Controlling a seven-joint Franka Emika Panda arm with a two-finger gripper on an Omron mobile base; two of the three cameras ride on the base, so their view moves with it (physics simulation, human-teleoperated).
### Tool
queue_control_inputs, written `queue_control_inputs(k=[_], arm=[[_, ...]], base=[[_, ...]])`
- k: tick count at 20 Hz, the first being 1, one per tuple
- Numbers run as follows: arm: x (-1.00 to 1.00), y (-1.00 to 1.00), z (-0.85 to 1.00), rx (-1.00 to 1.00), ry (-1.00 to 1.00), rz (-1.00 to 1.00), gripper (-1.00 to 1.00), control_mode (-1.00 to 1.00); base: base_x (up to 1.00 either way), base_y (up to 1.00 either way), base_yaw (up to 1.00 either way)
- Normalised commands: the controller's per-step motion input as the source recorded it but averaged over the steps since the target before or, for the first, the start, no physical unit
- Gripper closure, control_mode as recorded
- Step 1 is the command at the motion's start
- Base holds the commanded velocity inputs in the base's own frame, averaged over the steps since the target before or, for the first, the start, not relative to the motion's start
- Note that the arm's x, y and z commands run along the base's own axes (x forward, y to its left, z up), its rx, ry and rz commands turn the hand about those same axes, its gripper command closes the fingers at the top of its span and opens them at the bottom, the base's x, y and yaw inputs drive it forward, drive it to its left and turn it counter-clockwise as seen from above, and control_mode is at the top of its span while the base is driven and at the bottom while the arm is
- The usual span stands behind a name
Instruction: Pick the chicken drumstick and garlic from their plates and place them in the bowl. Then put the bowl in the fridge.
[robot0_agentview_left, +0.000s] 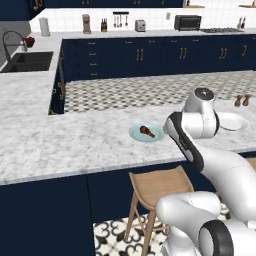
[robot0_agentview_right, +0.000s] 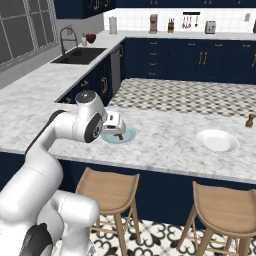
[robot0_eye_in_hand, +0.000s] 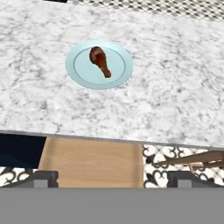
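Note:
The chicken drumstick (robot0_eye_in_hand: 99, 61) lies reddish-brown on the light blue plate (robot0_eye_in_hand: 78, 72), which sits on the marble counter. The same drumstick (robot0_agentview_left: 146, 131) and light blue plate (robot0_agentview_left: 136, 134) appear in the left base view. My gripper (robot0_eye_in_hand: 114, 180) is open with nothing between its fingers. It hovers over the counter's front edge, short of the plate on the near side. In the right base view my hand covers part of the light blue plate (robot0_agentview_right: 129, 135). The white bowl (robot0_agentview_right: 218, 141) sits further right along the counter with nothing visible on it. The garlic and fridge are out of view.
Wooden stools (robot0_agentview_right: 107, 190) (robot0_agentview_right: 225, 205) stand under the counter's front edge, one directly below my hand (robot0_eye_in_hand: 89, 162). Two small brown shakers (robot0_agentview_left: 242, 100) stand behind the white bowl (robot0_agentview_left: 235, 122). A sink (robot0_agentview_left: 27, 61) lies far left. Navy cabinets line the back.

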Motion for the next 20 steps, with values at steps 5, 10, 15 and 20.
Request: queue_control_inputs(k=[5, 10, 15, 20], arm=[[0.20, 0.00, -0.04, 0.00, 0.03, 0.01, -1.00, -1.00], [1.00, 0.13, -0.22, 0.00, 0.11, 0.11, -1.00, -1.00], [1.00, 0.28, -0.35, 0.01, 0.07, 0.05, -1.00, -1.00], [0.80, 0.05, -0.55, 0.04, 0.01, 0.01, -1.00, -1.00]], base=[[0.79, 0.41, 0.00], [0.00, 0.00, 0.00], [0.00, 0.00, 0.00], [0.00, 0.00, 0.00]])
